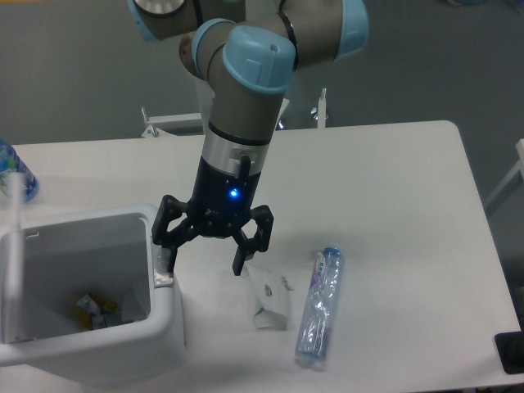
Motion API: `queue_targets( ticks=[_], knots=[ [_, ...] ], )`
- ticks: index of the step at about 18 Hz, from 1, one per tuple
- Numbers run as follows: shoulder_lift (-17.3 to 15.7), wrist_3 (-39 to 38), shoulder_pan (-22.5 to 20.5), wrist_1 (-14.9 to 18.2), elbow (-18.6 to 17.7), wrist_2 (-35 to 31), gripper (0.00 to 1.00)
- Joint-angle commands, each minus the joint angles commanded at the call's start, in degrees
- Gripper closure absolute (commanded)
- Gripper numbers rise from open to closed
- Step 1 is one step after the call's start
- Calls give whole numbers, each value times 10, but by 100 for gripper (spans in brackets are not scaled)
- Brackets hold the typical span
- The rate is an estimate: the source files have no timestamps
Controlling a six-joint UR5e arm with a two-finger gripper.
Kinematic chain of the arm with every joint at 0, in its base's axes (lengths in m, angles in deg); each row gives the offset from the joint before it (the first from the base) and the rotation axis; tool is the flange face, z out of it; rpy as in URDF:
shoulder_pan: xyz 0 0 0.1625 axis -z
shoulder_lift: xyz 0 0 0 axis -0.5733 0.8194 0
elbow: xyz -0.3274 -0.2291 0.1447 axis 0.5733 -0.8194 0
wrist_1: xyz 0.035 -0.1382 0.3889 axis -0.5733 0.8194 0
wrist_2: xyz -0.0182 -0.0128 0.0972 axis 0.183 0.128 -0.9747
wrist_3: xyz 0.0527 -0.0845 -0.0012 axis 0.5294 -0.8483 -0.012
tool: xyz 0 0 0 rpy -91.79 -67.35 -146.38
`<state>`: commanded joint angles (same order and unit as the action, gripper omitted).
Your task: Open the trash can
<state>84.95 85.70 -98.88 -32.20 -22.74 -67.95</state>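
The arm (246, 90) is built from thick grey cylindrical segments joined at rounded elbows, each joint closed by a glossy light-blue cap. The nearest cap is round with a faint moulded seam across its face. Below the grey forearm sits a bright silver wrist ring, with a short black cable or connector running down its front. Under that comes a glossy black cylindrical body carrying a small glowing blue light. The gripper (202, 264) is matte black, its two fingers made of angular linked bars with open gaps between the links.
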Motion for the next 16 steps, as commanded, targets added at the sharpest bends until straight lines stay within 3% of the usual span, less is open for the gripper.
queue_targets(
  ticks=[3, 7, 9, 11, 14, 16],
  knots=[
    [0, 3, -11, -1, 37, -13, 0],
    [-18, 12, -72, 3, 41, -79, 0],
    [-24, 48, -89, 4, 40, -103, 0],
    [-23, 122, -91, 10, 37, -168, 0],
    [-24, 277, -90, 86, 31, -247, 0],
    [-25, 343, -91, 111, 32, -258, 0]
  ],
)
